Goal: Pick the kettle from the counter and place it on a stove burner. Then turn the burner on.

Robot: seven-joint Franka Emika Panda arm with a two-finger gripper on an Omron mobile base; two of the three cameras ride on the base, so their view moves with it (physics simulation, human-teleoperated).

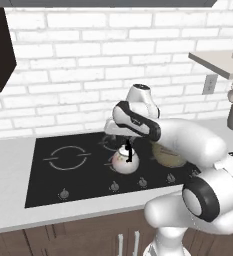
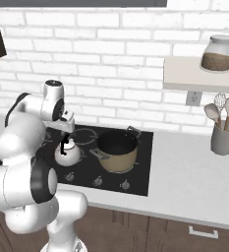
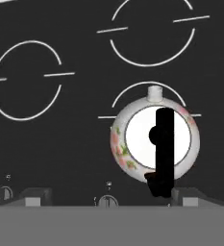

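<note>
Looking down the hand camera, I see the kettle point(image 3: 154, 139) sitting on the stove point(image 3: 60, 144), on the small burner point(image 3: 128, 93) ring nearest the knob row. The gripper point(image 3: 108, 197) hangs above it, jaws apart and holding nothing, one fingertip each side low in that view. From the left base camera, the kettle point(image 1: 124, 161) stands just beside the tan pot point(image 1: 167, 155). Counter point(image 1: 10, 150) flanks the cooktop. Knobs point(image 2: 97, 181) line the front edge.

arm reaching forward, hand point(image 3: 111, 196) open, pointing down
</note>
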